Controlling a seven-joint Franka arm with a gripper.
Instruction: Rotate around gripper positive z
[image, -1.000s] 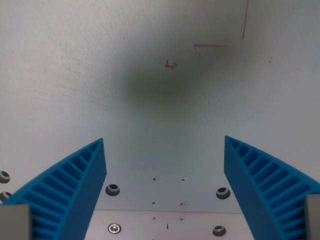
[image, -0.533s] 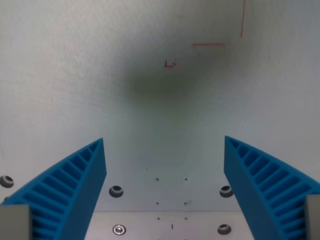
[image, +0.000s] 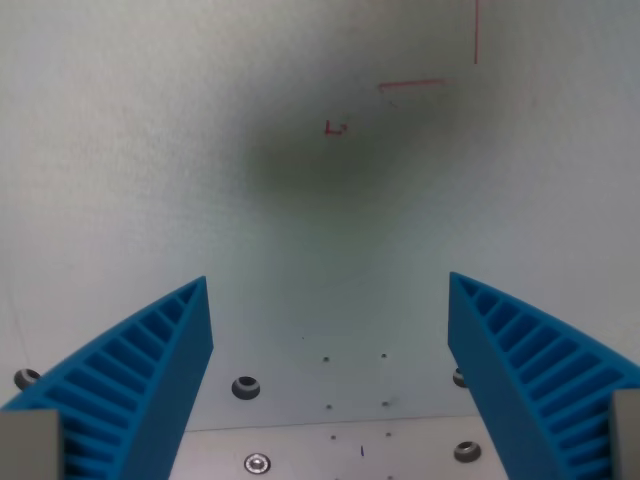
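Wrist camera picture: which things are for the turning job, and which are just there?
For the job:
- gripper, open, holding nothing

Just there:
- white table
- red pen marks
- screws near the bottom edge
- dark shadow

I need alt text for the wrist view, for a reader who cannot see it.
An open, empty gripper with two blue ribbed fingers looks down on a pale tabletop. Thin red marks lie near the top, small screws near the bottom.
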